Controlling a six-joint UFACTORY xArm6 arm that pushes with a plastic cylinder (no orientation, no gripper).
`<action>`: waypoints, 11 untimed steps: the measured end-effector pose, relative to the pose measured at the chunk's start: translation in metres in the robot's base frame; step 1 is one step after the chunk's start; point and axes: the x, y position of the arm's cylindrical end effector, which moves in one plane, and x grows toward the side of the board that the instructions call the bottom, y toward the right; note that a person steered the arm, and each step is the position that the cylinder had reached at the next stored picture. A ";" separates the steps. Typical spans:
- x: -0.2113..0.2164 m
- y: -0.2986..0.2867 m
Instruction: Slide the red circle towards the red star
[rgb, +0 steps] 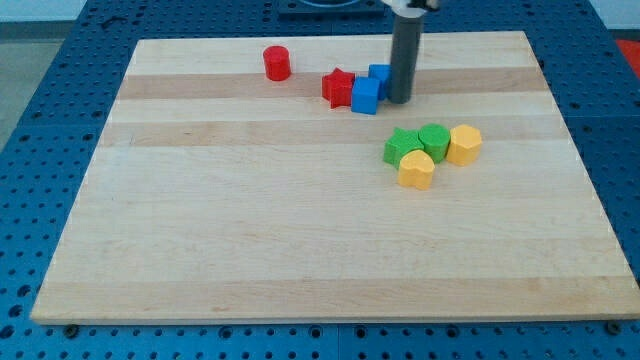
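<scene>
My tip (399, 100) beside blue blocks (366, 95)

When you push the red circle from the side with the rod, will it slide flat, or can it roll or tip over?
The red circle stands upright on its flat end on the wooden board, so it will probably slide, not roll. It looks squat, so tipping seems unlikely. Its round wall may let it slip sideways off my tip, now beside the blue blocks, if pushed off-centre.

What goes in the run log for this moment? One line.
my tip: right of blue blocks | red circle: untouched, left of red star
</scene>
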 end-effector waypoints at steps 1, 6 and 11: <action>-0.027 0.053; -0.124 -0.241; -0.084 -0.192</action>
